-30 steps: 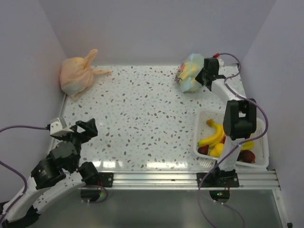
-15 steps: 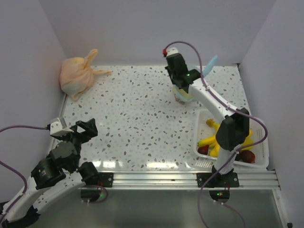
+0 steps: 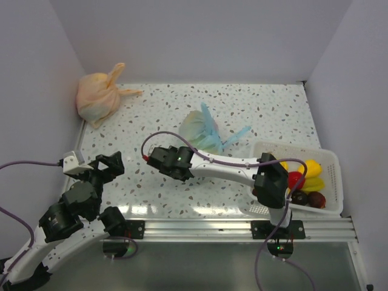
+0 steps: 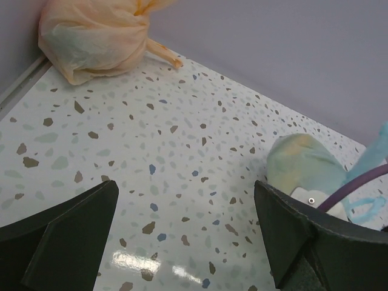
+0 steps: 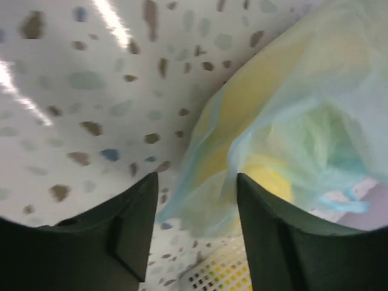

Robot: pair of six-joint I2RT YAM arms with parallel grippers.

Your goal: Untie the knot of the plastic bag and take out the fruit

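The light blue plastic bag (image 3: 199,129) lies on the speckled table (image 3: 151,127) near its middle, with yellow fruit showing through it (image 5: 267,176). Its knot (image 3: 213,138) sends thin blue tails up and to the right. My right gripper (image 3: 173,162) hovers just in front of the bag, its arm stretched leftward from its base. In the right wrist view that gripper (image 5: 197,182) is open, with the bag's lower edge just beyond the fingers. My left gripper (image 3: 106,167) stays open at the near left, far from the bag (image 4: 303,163), nothing between its fingers (image 4: 73,224).
A tied peach-orange bag (image 3: 97,97) sits in the back left corner, also in the left wrist view (image 4: 91,36). A white basket (image 3: 330,159) at the right holds bananas (image 3: 312,168), a red fruit (image 3: 295,180) and dark fruit (image 3: 309,199). Walls close in the table.
My right arm swung from the back right corner to the table's middle, carrying the blue bag along. Its jaws have since opened and the bag rests on the table. The left arm is still.
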